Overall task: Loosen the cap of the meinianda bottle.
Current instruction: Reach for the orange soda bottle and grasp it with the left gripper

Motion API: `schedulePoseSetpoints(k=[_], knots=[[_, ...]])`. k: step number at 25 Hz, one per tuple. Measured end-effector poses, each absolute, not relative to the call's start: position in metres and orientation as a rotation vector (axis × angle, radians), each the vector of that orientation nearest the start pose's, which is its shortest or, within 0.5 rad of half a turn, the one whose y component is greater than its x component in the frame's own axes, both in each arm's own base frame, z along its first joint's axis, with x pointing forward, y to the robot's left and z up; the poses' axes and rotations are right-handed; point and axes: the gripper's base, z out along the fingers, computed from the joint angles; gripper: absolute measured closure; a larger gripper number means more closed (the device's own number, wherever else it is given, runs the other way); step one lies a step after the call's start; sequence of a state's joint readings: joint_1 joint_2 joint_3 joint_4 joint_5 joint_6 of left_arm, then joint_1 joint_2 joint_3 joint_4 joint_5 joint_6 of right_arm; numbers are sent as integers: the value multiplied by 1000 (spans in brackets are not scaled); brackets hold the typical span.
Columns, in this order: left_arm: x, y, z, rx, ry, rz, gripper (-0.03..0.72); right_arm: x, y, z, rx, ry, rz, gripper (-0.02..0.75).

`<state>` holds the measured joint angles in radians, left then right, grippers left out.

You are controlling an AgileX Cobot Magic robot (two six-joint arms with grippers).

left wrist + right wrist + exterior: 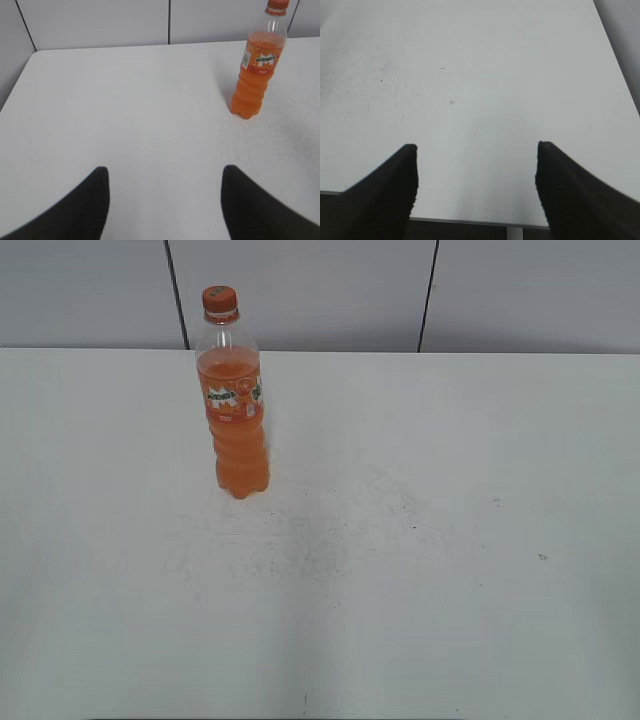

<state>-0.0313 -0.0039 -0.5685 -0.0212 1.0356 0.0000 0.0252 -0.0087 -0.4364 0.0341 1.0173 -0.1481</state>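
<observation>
The meinianda bottle (238, 420) stands upright on the white table (420, 540), left of centre toward the back. It holds orange soda and has an orange label band. Its orange cap (219, 299) sits on top with a small dark mark. The bottle also shows in the left wrist view (257, 70) at the upper right, with the cap (277, 5) cut by the frame's top edge. My left gripper (164, 172) is open and empty, well short and left of the bottle. My right gripper (476, 147) is open and empty over the table's near edge. Neither gripper shows in the exterior view.
A grey panelled wall (300, 290) runs behind the table. The table's left edge (20, 75) shows in the left wrist view, its front edge (470, 220) and right edge (620, 65) in the right wrist view. Faint dark specks mark the table's middle (300, 550).
</observation>
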Motion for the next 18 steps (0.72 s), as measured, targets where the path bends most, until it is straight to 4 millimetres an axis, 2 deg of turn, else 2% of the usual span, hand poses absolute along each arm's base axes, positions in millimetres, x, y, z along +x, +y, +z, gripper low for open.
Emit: schedulePoseSetpoints(k=[18], knots=[[-13, -1, 298, 32, 1947, -46, 252, 3, 3, 263, -177, 2048, -35, 186]])
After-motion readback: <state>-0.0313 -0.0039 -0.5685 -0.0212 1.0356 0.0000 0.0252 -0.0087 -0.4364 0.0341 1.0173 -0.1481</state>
